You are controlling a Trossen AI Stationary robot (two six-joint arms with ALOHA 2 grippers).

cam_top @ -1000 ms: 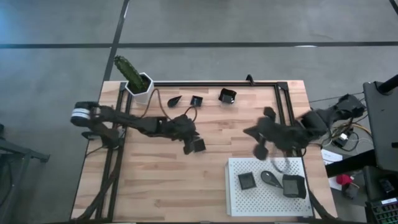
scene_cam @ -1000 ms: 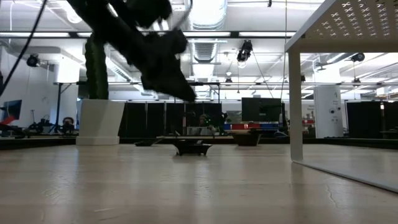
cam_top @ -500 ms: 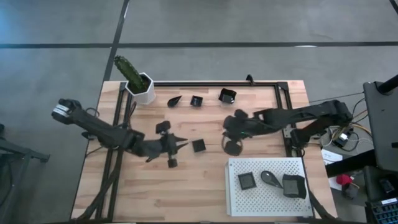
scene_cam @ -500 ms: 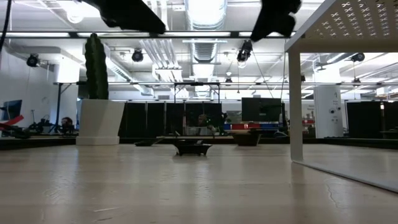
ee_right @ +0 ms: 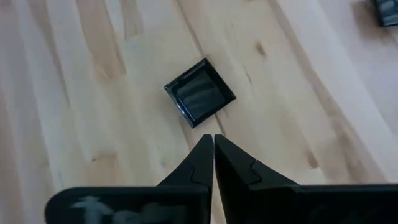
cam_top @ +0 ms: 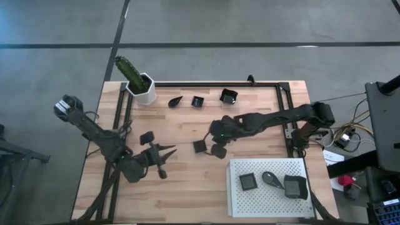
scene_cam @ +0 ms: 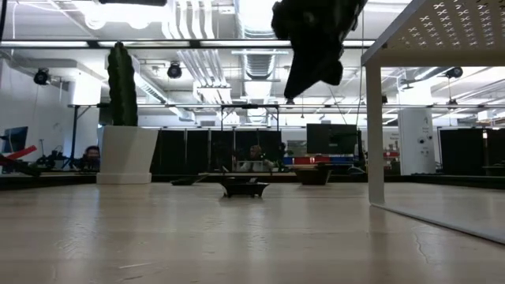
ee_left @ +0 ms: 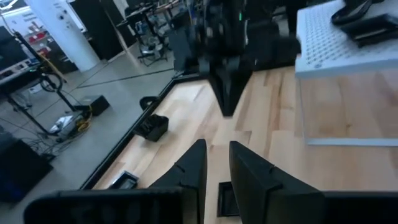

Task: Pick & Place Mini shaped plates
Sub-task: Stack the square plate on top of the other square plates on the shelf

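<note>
A small dark square plate [cam_top: 200, 146] [ee_right: 200, 101] lies flat on the wood at mid-table. My right gripper [cam_top: 211, 149] [ee_right: 213, 138] hangs shut above the table, tips slanting down just short of that plate's corner; in the low view my right gripper [scene_cam: 293, 93] is well clear of the surface. My left gripper [cam_top: 172, 149] [ee_left: 217, 149] points level toward the plate from the table's left, open by a narrow gap with nothing in it. A teardrop plate [cam_top: 175, 100] and two square plates [cam_top: 197, 100] [cam_top: 228, 95] rest near the far edge.
The raised white perforated tray [cam_top: 262, 200] at the near right carries a square plate [cam_top: 248, 182], a teardrop plate [cam_top: 271, 179] and another square plate [cam_top: 295, 186]. A white pot with a cactus [cam_top: 139, 84] stands at the far left corner. A black frame [cam_top: 212, 83] runs along the far edge.
My left gripper has drawn back from the mid-table square plate toward the table's left and near edge, rising and rolling. The plate stays where it was. My right gripper has swung in from the table's right edge and come down toward that plate, still shut.
</note>
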